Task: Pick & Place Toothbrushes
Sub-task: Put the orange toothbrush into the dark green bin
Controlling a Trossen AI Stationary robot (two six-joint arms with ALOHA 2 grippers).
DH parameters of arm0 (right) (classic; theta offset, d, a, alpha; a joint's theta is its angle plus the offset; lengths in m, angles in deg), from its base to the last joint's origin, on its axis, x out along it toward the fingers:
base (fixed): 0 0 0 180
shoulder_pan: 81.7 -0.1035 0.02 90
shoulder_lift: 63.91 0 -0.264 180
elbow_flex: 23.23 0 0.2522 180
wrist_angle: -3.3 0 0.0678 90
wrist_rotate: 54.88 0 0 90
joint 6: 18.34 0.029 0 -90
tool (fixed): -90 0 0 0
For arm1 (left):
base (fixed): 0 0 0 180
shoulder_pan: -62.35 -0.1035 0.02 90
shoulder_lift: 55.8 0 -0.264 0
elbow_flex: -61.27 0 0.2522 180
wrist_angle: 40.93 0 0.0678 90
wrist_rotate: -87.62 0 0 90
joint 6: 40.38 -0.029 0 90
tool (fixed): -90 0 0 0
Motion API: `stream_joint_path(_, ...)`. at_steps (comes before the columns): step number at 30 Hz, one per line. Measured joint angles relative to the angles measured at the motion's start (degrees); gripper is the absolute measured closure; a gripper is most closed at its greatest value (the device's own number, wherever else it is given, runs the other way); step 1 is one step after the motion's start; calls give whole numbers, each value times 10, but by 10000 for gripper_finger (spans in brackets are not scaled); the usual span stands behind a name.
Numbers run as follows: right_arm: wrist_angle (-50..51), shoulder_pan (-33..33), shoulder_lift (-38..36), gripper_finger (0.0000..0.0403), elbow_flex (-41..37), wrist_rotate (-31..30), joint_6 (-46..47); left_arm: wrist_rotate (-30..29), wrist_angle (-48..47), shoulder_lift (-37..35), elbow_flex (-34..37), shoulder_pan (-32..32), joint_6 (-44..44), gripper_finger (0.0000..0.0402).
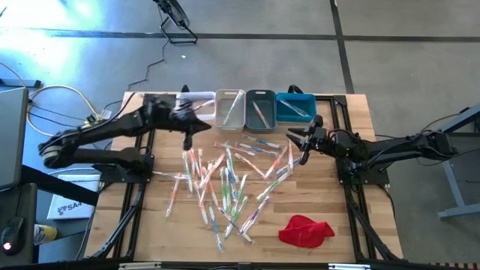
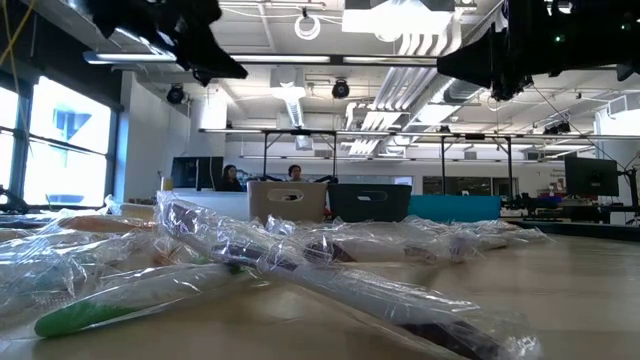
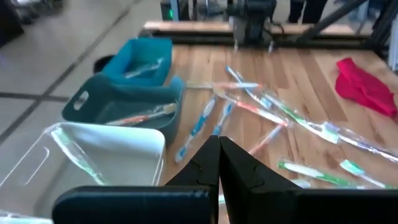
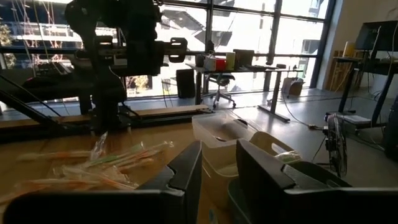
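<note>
Many wrapped toothbrushes (image 1: 225,180) lie scattered flat on the wooden table's middle (image 3: 267,112) (image 2: 250,260). A few more lie inside the bins at the far edge. My left gripper (image 1: 190,129) hovers above the table near the beige bin (image 1: 230,107). Its fingers are shut with nothing between them (image 3: 219,149). My right gripper (image 1: 298,142) hangs above the pile's right side, just in front of the blue bin (image 1: 295,106). Its fingers stand a narrow gap apart with nothing between them (image 4: 219,168).
A row of bins stands along the far edge: white (image 1: 195,99), beige, grey (image 1: 260,107) and blue. A red cloth (image 1: 305,230) lies at the near right. Bare wood shows at the table's near left and right sides. People sit in the room beyond the table (image 2: 232,177).
</note>
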Motion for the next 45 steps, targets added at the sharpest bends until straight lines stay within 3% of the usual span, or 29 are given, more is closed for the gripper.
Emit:
stream_joint_path(4,0,0,0,310,0,0,0,1,26,-78,67,0,12,401)
stream_joint_path(10,1,0,0,310,0,2,-9,-1,143,-173,185,15,32,401)
stream_joint_path(17,3,0,0,310,0,2,-7,-8,176,-231,276,15,55,401)
stream_joint_path(33,3,-9,0,310,0,-2,67,-10,171,-238,282,15,72,401)
stream_joint_path(38,43,-24,2,310,34,-7,68,-10,154,-237,282,15,103,401)
stream_joint_path(45,218,-58,59,310,145,-127,87,-10,157,-237,282,15,116,401)
